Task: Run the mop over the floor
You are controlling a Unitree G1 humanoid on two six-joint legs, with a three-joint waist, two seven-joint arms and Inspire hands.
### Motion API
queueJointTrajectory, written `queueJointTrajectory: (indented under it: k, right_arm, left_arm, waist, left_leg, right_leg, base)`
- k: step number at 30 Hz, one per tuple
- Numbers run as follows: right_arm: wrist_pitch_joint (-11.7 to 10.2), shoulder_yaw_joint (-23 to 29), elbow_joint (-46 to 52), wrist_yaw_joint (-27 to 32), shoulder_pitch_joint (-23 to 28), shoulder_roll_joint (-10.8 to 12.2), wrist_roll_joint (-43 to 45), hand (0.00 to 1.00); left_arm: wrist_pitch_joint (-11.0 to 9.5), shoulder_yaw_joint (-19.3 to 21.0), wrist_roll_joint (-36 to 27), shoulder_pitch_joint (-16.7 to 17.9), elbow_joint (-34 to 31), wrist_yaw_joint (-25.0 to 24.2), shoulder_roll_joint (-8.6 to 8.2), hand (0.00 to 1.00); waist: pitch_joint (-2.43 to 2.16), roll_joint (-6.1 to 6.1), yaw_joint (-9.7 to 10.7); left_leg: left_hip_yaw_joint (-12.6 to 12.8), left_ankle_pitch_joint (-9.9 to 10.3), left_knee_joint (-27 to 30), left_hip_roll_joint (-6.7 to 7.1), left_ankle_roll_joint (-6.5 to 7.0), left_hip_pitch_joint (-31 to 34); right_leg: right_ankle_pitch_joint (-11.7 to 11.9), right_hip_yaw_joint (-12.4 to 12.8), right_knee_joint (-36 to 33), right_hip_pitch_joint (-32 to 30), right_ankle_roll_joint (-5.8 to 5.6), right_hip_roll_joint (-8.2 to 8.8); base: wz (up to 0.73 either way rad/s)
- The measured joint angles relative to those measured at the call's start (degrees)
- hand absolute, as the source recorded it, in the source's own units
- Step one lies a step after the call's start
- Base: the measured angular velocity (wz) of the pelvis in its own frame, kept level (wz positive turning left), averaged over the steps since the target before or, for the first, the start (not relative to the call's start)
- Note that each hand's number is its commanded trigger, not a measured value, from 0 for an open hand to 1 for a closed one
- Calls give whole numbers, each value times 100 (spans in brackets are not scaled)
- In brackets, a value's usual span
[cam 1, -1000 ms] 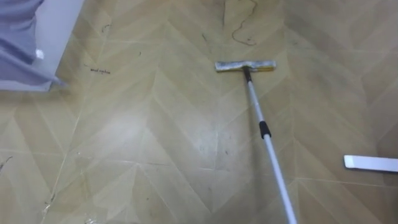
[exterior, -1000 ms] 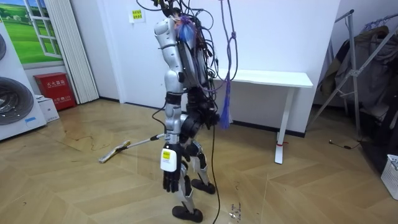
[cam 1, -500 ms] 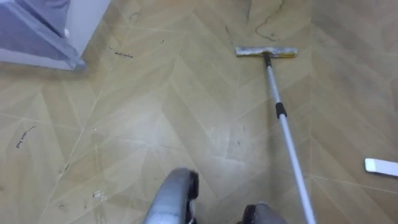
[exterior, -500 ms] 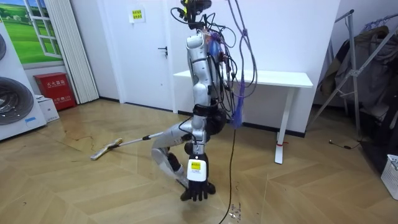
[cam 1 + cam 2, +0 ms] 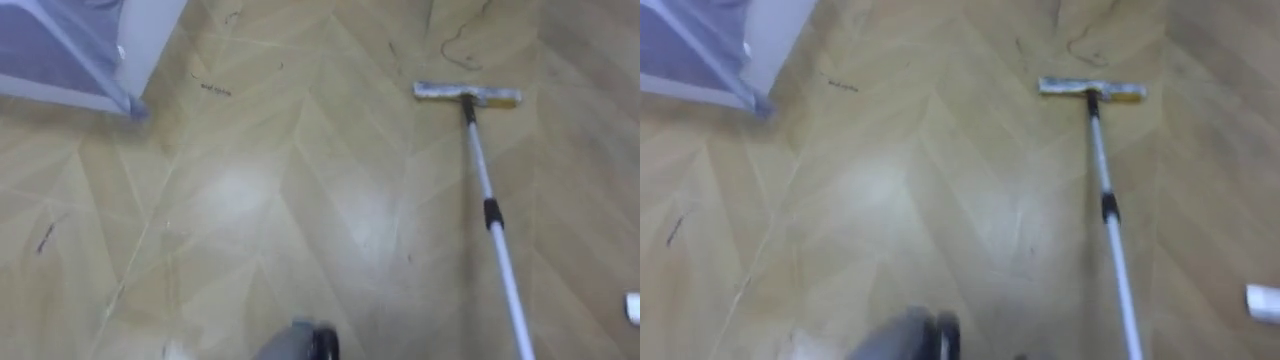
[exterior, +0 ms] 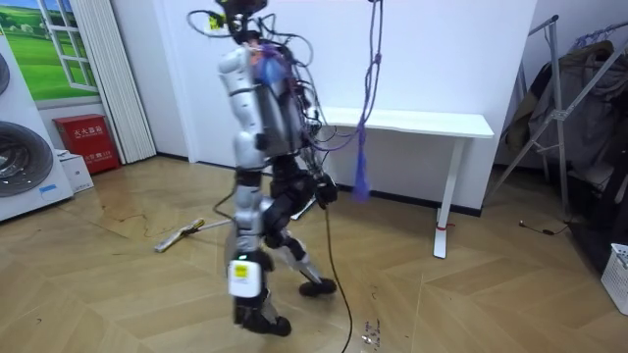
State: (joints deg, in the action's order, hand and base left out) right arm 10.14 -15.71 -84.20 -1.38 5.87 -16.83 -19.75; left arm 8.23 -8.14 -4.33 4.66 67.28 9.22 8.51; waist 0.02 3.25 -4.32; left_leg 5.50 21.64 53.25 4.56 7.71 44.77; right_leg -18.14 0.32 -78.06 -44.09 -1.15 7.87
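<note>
Standing mid-stride on the herringbone floor (image 5: 250, 210), white tabletop (image 6: 422, 123) at its back. Flat mop (image 5: 489, 205) is ahead-right: mop head (image 5: 467, 95) flat on the floor, pole slanting back to the eye views' lower right. Can't tell what grips the pole's upper end. Left robot hand (image 6: 240, 286) hangs low by the leg, grasp state can't tell. Dark squiggle (image 5: 462, 45) just beyond the head.

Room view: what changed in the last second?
The robot stepped toward the room view's right, then back left, past where it began; its left hand swung along, hanging low. The eye views' shift is the camera's own. The mop kept its head at about the same spot on the floor; white table unchanged.
</note>
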Motion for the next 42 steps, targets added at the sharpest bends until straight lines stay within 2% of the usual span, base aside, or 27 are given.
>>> queueJointTrajectory:
  k: [2, 6, 7, 9, 10, 12, 13, 14, 15, 16, 17, 20, 21, 22, 23, 24, 26, 27, 28, 29, 31, 34, 38, 39, 40, 41, 42]
  right_arm:
    - [33, 20, 19, 81, -38, 193, -15, 100]
    - [107, 193, 79, 355, -276, 347, -40, 100]
    - [163, 198, 76, 389, -363, 345, -37, 100]
    - [453, 253, 71, 523, -780, 315, -20, 100]
    - [610, 346, 56, 580, -1075, 249, 27, 100]
    - [706, 383, 40, 647, -1604, 115, 92, 100]
    - [674, 378, 44, 685, -1938, 48, 71, 100]
    - [652, 369, 52, 697, -2078, 34, 28, 100]
    - [593, 342, 66, 693, -2256, 24, -30, 100]
    - [579, 337, 110, 681, -2354, 23, -32, 100]
    - [541, 317, 205, 594, -2509, 20, -109, 100]
    - [353, 179, 295, 336, -2587, -82, -496, 100]
    - [353, 110, 285, 260, -2552, -88, -527, 100]
    - [351, 98, 287, 232, -2500, -87, -548, 100]
    - [314, 36, 289, 173, -2303, -101, -629, 100]
    - [259, 7, 264, 146, -1955, -119, -706, 100]
    - [241, 4, 113, 159, -1464, -195, -682, 100]
    - [241, -17, 38, 213, -1159, -230, -655, 100]
    - [242, -50, 30, 279, -818, -238, -635, 100]
    - [242, -50, 27, 306, -675, -234, -633, 100]
    - [242, -51, -65, 391, -306, -147, -666, 100]
    - [240, -47, -45, 549, -209, 31, -702, 100]
    - [273, 55, 21, 705, -217, 275, -555, 100]
    - [372, 164, 35, 708, -240, 291, -448, 100]
    - [412, 202, 45, 713, -270, 288, -427, 100]
    - [504, 252, 68, 743, -340, 278, -363, 100]
    - [606, 333, 39, 772, -516, 234, -287, 100]
  left_arm:
    - [-31, 0, 1, -28, -160, 83, 40, 0]
    - [10, 6, 5, -4, -198, 98, -35, 0]
    - [53, 8, 6, 24, -195, 120, -30, 0]
    - [215, 8, -3, 43, -157, 206, 7, 0]
    - [241, 11, -9, 51, -141, 265, 3, 0]
    - [270, 5, -16, 16, -155, 342, 25, 0]
    - [282, -18, -30, 18, -216, 411, 83, 0]
    - [286, -59, -62, 30, -241, 436, 125, 0]
    - [307, -109, -61, 95, -314, 472, 188, 0]
    - [307, -109, -58, 128, -327, 490, 191, 0]
    - [322, -103, -51, 218, -355, 488, 192, 0]
    - [394, -100, -5, 480, -794, 375, 181, 0]
    - [388, -105, -3, 605, -897, 336, 141, 0]
    - [391, -105, -1, 636, -915, 295, 131, 0]
    - [399, -91, 1, 681, -911, 183, 135, 0]
    - [395, -71, 25, 682, -855, 119, 161, 0]
    - [382, -64, 30, 583, -773, 96, 125, 0]
    - [371, -58, 29, 548, -788, 90, 99, 0]
    - [341, -22, 29, 525, -817, 93, 88, 0]
    - [317, 15, 29, 502, -821, 97, 84, 0]
    - [250, 76, 14, 343, -821, 160, 82, 0]
    - [167, 128, 14, 176, -823, 277, 49, 0]
    - [200, 101, 28, 155, -820, 370, -73, 0]
    - [271, 103, 26, 194, -819, 378, -83, 0]
    - [313, 116, 13, 205, -799, 389, -89, 0]
    - [414, 129, -6, 251, -758, 412, -87, 0]
    - [501, 127, -65, 263, -727, 419, -77, 0]
  waist:
    - [4, 3, 119]
    - [49, 135, 62]
    - [58, 124, 48]
    - [105, 49, -55]
    - [138, -36, -127]
    - [131, -110, -254]
    - [156, -165, -289]
    - [160, -208, -355]
    - [158, -363, -570]
    - [171, -427, -664]
    - [172, -591, -778]
    - [199, -669, -916]
    - [195, -655, -922]
    - [188, -635, -919]
    - [187, -556, -860]
    - [174, -523, -755]
    - [107, -453, -575]
    - [91, -391, -505]
    - [48, -325, -365]
    - [26, -282, -300]
    - [7, -66, -159]
    - [44, 54, -51]
    - [75, 93, 30]
    - [75, 91, 59]
    - [77, 88, 58]
    - [35, 58, -16]
    - [66, -12, -85]
  left_leg:
    - [13, 128, 54, 14, 104, -36]
    - [31, 433, -1, 29, 174, -273]
    - [32, 496, -16, 30, 169, -356]
    - [32, 725, -62, 34, 118, -739]
    - [20, 825, -59, 23, 56, -870]
    - [67, 832, 227, -45, -119, -836]
    - [131, 570, 982, -214, -535, -529]
    - [157, 332, 1388, -328, -671, -348]
    - [229, -231, 2110, -529, -709, -58]
    - [208, -524, 2394, -569, -710, 72]
    - [193, -1006, 2778, -577, -733, 303]
    - [41, -670, 2302, -591, -691, 815]
    - [-9, -573, 1434, -588, -680, 846]
    - [-32, -572, 935, -589, -674, 836]
    - [-117, -637, -43, -590, -689, 802]
    - [-33, -787, -255, -529, -429, 748]
    - [79, -578, -316, -274, -103, 498]
    - [142, -428, -312, -122, 38, 335]
    - [201, -277, -305, 37, 137, 178]
    - [204, -191, -293, 108, 180, 105]
    - [126, 109, -244, 216, 246, -156]
    - [-146, 198, -285, 330, 244, -286]
    - [-337, 342, -600, 329, 152, -752]
    - [-405, 442, -586, 332, 106, -882]
    - [-446, 507, -550, 325, 79, -953]
    - [-496, 629, -475, 296, -8, -1059]
    - [-561, 721, -294, 272, -127, -1100]
  right_leg:
    - [-116, -17, 60, -439, -91, -99]
    - [-191, -145, 1978, -780, -44, -446]
    - [-152, -184, 2208, -765, 23, -488]
    - [3, -405, 2630, -591, 323, -539]
    - [-11, -463, 2600, -458, 397, -535]
    - [-162, -522, 2499, -423, 484, -500]
    - [-260, -496, 2359, -407, 495, -594]
    - [-317, -480, 2274, -392, 554, -661]
    - [-463, -424, 2108, -341, 649, -787]
    - [-534, -414, 2037, -292, 694, -816]
    - [-709, -385, 1922, -221, 774, -816]
    - [-1023, -400, 1873, 107, 674, -883]
    - [-1121, -403, 1967, 290, 661, -882]
    - [-1163, -415, 2033, 386, 662, -878]
    - [-1277, -462, 2183, 620, 636, -875]
    - [-1440, -513, 2293, 864, 518, -743]
    - [-1567, -498, 2309, 1100, 324, -502]
    - [-1494, -427, 2015, 1125, 192, -371]
    - [-1315, -355, 1608, 1071, -36, -233]
    - [-1163, -319, 1376, 1002, -97, -180]
    - [-437, -145, 599, 716, -139, -189]
    - [-477, -5, 364, 203, -120, -331]
    - [-506, -95, 2135, -322, -16, -417]
    - [-365, -217, 2750, -305, 84, -412]
    - [-271, -272, 2783, -280, 133, -400]
    - [-215, -328, 2776, -149, 216, -406]
    - [-270, -417, 2690, -47, 294, -390]
  base:
    - [-4]
    - [-11]
    - [-14]
    - [0]
    - [0]
    - [-6]
    - [0]
    - [-21]
    - [-38]
    - [-50]
    - [-10]
    - [11]
    - [-15]
    - [-13]
    - [14]
    - [43]
    - [56]
    - [41]
    - [29]
    - [26]
    - [3]
    - [-17]
    - [-14]
    - [15]
    - [15]
    - [0]
    - [5]
